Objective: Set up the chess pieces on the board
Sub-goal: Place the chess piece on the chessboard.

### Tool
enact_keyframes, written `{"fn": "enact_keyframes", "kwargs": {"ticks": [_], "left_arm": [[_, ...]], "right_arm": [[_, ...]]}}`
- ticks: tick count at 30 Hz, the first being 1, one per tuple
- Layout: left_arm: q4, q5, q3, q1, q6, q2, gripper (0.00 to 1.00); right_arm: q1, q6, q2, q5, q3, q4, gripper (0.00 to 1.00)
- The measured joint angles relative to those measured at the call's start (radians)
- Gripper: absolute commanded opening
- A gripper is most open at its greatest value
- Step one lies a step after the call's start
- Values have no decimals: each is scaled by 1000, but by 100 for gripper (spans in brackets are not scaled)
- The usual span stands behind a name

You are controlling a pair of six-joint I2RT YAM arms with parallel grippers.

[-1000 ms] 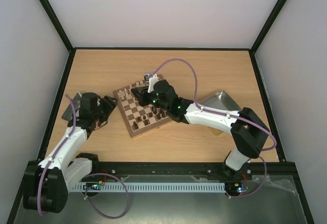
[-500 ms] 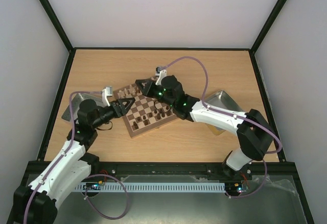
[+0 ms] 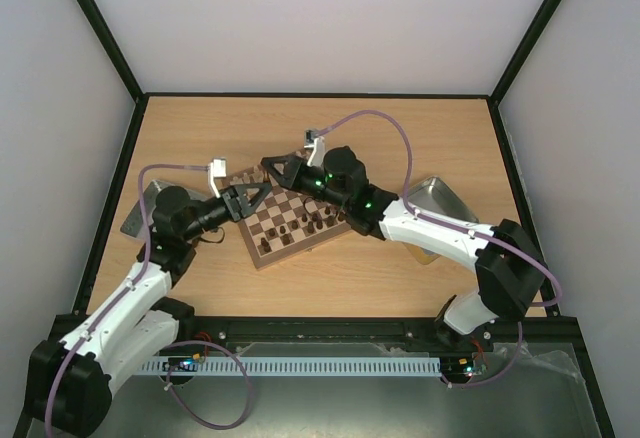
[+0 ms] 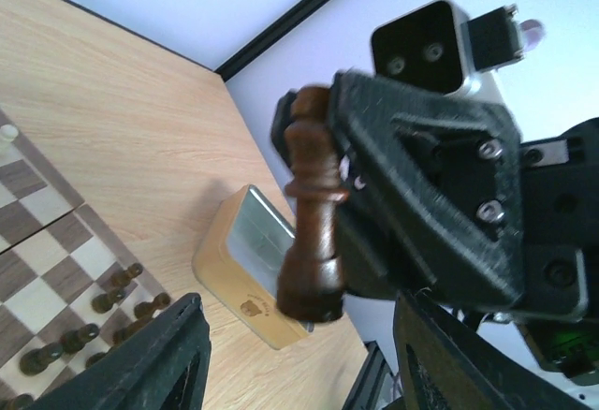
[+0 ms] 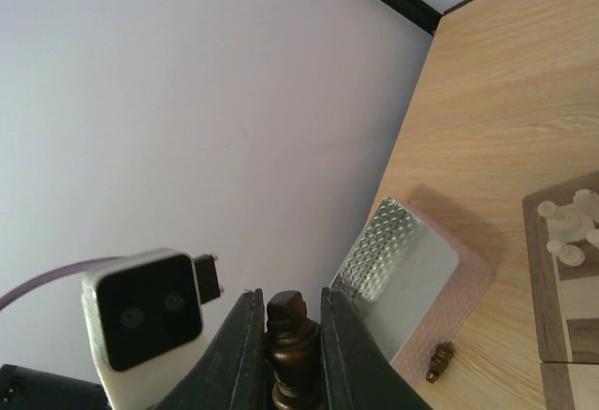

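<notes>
While both arms reach in from the near edge, the left gripper [image 3: 250,200] hovers over the left side of the board [image 3: 258,223]. Its fingers [image 4: 159,363] are spread well apart with nothing clamped between them. Just beyond it, the right gripper [image 3: 280,170] hangs above the board's left side, tip to tip with the left one. Its jaws are closed on a tall dark brown piece [image 4: 314,213], gripped at the upper body. The piece is off the board and roughly upright, and its base hangs free above the gap in the left gripper without touching either finger.

On the board, dark pieces [image 3: 300,223] cluster along the near-right side. A few cream pieces [image 5: 571,227] stand at a far corner.

To the right, a silver tray [image 3: 432,196] rests on the table, well apart from the board. To the left, past the left arm, a second silver tray [image 5: 398,265] sits by the wall. A small dark piece [image 5: 440,361] lies on the table just beside it.
</notes>
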Motion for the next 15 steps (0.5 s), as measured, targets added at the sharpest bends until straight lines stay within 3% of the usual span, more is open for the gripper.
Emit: {"fn": "enact_keyframes", "kwargs": {"ticks": [4,15], "left_arm": [[47,9,7,-2,-19,21,49],[69,13,23,-8,-6,28,7]], "right_arm": [[0,-2,-2,-23,-8,-1,11],[0,-28,-33,-79,-8,-9,14]]}}
